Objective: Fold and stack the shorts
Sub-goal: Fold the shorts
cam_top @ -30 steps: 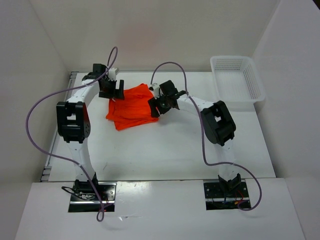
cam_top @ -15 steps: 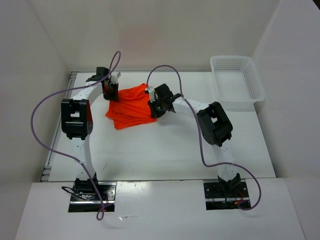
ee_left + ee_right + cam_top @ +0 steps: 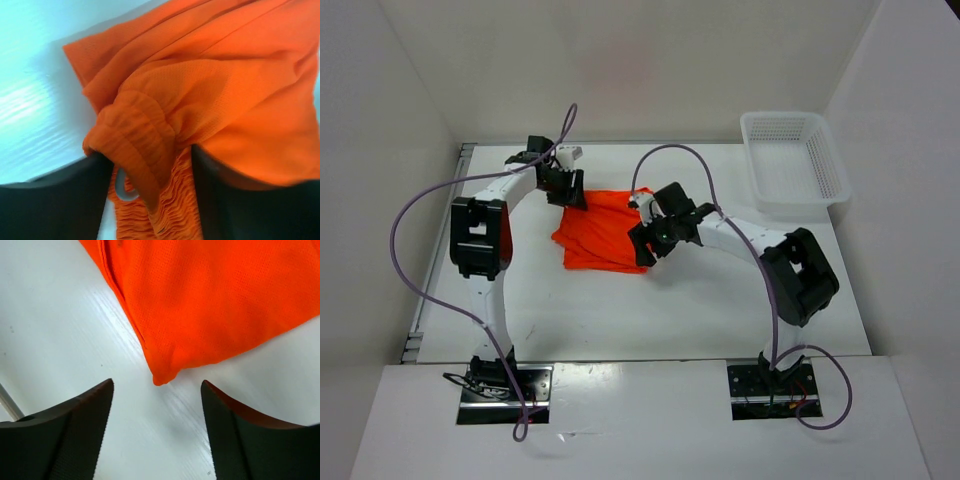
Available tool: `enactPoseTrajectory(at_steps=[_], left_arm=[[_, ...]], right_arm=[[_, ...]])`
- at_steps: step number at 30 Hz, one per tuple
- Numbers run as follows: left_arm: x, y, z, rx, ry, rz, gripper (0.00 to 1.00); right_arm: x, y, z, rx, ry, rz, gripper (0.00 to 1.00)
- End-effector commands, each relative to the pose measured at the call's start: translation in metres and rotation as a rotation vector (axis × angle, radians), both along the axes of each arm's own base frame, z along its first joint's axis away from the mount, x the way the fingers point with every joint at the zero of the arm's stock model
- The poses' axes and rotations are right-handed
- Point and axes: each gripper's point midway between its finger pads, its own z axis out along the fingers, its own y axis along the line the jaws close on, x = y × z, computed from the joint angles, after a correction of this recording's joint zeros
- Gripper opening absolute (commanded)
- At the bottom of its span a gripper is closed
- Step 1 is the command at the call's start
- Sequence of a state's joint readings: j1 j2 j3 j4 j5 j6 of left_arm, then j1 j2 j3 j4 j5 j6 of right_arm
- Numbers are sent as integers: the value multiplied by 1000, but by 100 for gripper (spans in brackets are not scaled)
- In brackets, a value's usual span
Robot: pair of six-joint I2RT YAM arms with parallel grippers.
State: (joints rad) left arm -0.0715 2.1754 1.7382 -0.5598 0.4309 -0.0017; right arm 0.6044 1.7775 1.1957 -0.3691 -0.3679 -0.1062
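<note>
On the white table (image 3: 620, 310), beyond the two arm bases, the right gripper (image 3: 648, 243) sits low at the near right corner of the shorts (image 3: 600, 240). These lie as a flattened orange bundle in the middle of the table, slightly left of centre. In the right wrist view this gripper (image 3: 157, 430) is spread wide. Its two dark fingers (image 3: 60, 440) stand apart over the table top, and the pointed corner of the orange fabric (image 3: 200, 305) lies just ahead of the gap, touching neither finger. Further back, the left gripper (image 3: 570, 190) comes down on the far left edge of the shorts. Its wrist view shows the left gripper (image 3: 150, 165) letting go of a gathered fold of the ribbed waistband (image 3: 142, 145), which bunches up between the fingers (image 3: 55, 200) while the rest of the cloth (image 3: 240, 90) spreads away across the table. At the far right corner a white mesh basket (image 3: 798, 208) stands well apart from the shorts and from both grippers.
</note>
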Motion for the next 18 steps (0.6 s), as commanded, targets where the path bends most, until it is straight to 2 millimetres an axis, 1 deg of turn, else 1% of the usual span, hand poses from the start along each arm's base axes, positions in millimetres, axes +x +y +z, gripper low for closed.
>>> enactPoseTrajectory(at_steps=[1,2,3,4,5,6,7,8,9,10,11,12,13,14,15,16,17,18], left_arm=[[4,-7,36,-69,-61,-31,72],[4,-9,44,-80,-69,-37,82],[0,-9,50,-80,-65,-37,100],[-3,-9,69,-81,-92,-38,100],[-6,-8,80,-82,-107,-39,100],[-12,-8,91,-82,-110,-39,100],[-19,-8,110,-83,-138,-40,100],[-29,-7,109,-82,-118,-39,100],[-39,-7,105,-61,-90,-35,100],[-45,-4,105,-49,-88,-27,100],[-53,-2,96,-37,-57,-20,100],[-66,1,79,-25,-4,-15,100],[-73,3,68,-15,26,-10,100],[-79,3,60,-14,51,-10,100],[-85,3,53,-12,74,-10,100],[-91,4,46,-10,97,-9,100],[-99,4,33,-8,127,-9,100],[-104,1,28,-7,137,-18,100]], right_arm=[[-3,9,30,38,-29,82,77],[7,10,39,32,-69,78,77],[15,11,46,21,-107,94,77],[20,12,56,14,-132,99,77],[35,16,76,35,-178,95,77],[42,15,88,55,-191,87,77],[55,16,102,84,-215,78,77],[68,4,109,100,-214,29,77],[79,2,108,111,-217,0,77],[92,3,106,127,-217,-31,77],[102,-1,102,119,-222,-51,77],[113,-7,96,113,-218,-82,77],[124,-7,98,120,-232,-92,77],[135,-6,80,117,-198,-118,77],[145,-11,75,118,-184,-147,76],[159,-7,81,144,-199,-157,76],[167,-3,61,142,-161,-176,75],[179,-5,64,149,-176,-187,75]])
